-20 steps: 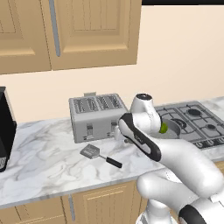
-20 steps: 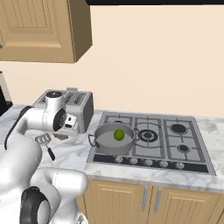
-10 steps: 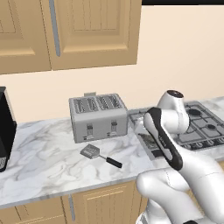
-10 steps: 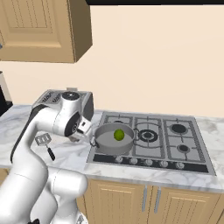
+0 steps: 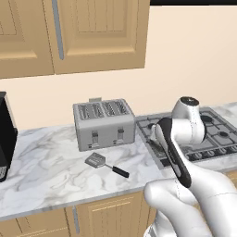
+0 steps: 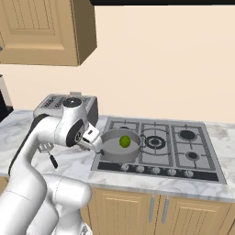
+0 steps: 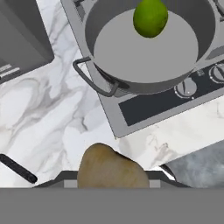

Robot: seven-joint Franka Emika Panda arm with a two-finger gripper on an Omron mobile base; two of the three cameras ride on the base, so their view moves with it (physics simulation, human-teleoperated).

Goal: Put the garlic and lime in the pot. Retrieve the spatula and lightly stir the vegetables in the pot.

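The pincer [image 6: 94, 141] sits just left of the pot [image 6: 120, 148], low over the worktop [image 6: 69, 161] edge beside the hob [image 6: 156, 146]. In the hand view a tan-brown lump, the garlic [image 7: 113, 168], lies between the fingers at the bottom of the frame, so the pincer looks partly closed on it, jaws held apart by its bulk.

The step in hand appears to be carrying the garlic to the pot. To do it well, I would judge the hand should travel on until the garlic hangs over the bare floor of the pot, clear of the near handle [image 7: 94, 83] and rim, then lower a little before letting go, so the lump drops short and does not bounce out. The lime [image 7: 150, 17] already rests inside, toward the far wall; releasing away from it avoids knocking it about.

The garlic is dull, matt and uneven in outline, likely to roll unpredictably. The lime is smooth, bright green and nearly spherical. The pot is wide, shallow grey metal with a flat pale bottom and a thin dark loop handle. The hob is grey with round knobs [image 7: 186, 89] along its front. The worktop is white marble with grey veining. The spatula [image 5: 105, 165] lies on it in front of the toaster [image 5: 103, 123], slotted grey head and black handle, untouched.
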